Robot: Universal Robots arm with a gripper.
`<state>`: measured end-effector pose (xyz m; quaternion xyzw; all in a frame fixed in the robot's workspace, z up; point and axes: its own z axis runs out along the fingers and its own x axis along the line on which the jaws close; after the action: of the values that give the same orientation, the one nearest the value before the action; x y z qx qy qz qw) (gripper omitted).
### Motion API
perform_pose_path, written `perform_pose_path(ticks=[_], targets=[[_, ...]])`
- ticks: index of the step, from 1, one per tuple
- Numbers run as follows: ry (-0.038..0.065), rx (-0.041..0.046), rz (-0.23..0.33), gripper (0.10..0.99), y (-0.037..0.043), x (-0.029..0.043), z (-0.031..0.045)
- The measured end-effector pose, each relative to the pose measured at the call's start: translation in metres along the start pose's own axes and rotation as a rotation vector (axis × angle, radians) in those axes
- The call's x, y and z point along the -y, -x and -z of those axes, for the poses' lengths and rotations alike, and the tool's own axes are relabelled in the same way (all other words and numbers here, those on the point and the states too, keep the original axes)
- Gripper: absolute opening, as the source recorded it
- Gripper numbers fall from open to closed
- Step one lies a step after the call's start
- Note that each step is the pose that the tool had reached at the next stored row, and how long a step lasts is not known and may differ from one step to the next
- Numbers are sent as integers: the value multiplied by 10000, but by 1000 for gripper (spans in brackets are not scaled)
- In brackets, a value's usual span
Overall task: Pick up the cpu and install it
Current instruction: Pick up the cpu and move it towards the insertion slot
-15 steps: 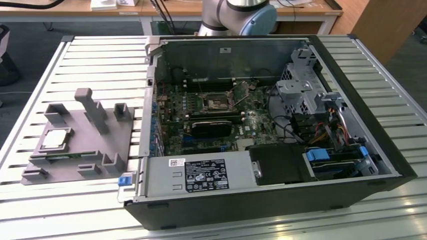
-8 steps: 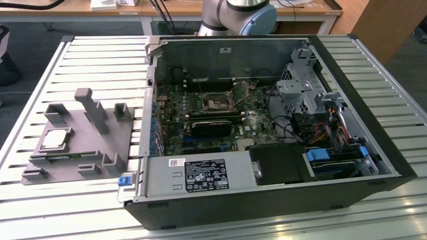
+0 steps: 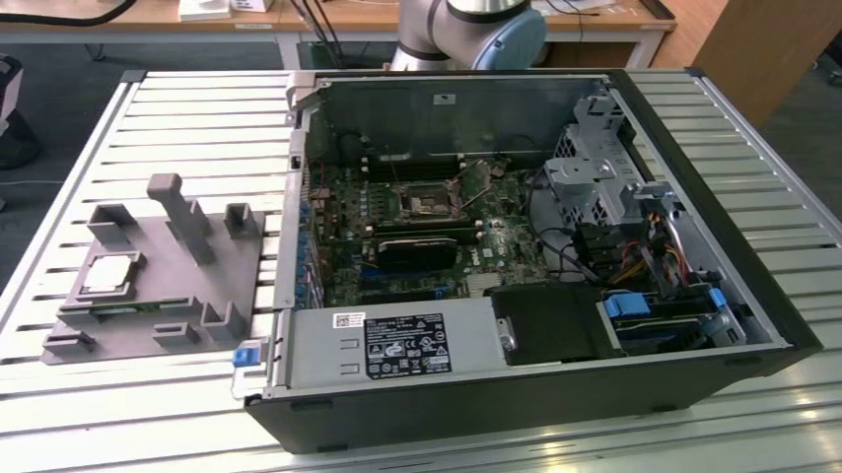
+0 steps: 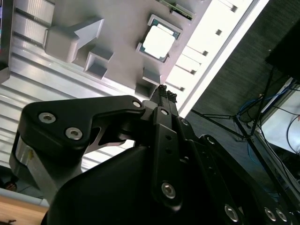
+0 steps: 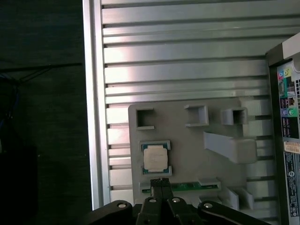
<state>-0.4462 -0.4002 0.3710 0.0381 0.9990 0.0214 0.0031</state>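
Observation:
The cpu [image 3: 112,274] is a small silvery square chip lying flat in a recess of the grey plastic fixture [image 3: 165,291], at the exterior view's left beside the open computer case [image 3: 526,414]. In both wrist views the cpu [image 5: 156,158] [image 4: 159,41] lies on the fixture [image 5: 187,150] well below the gripper. My gripper [image 5: 161,181] [image 4: 164,91] hangs above the fixture's edge near the chip, its two dark fingers pressed together with nothing between them. The motherboard socket [image 3: 428,205] sits inside the case with its metal frame.
The fixture has several upright posts [image 3: 177,212] and a green memory stick [image 5: 187,186] in a slot near the chip. The slatted metal table [image 3: 197,118] ends at an edge [image 5: 93,117] close to the fixture. The arm's base [image 3: 467,34] stands behind the case.

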Motion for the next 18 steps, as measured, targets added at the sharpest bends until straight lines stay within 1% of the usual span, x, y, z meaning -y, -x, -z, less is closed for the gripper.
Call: perform_pose_path(ticks=[6, 18], targets=[[-1, -1, 0, 106, 0, 3, -36], [0, 0, 0, 106, 0, 4, -73]])
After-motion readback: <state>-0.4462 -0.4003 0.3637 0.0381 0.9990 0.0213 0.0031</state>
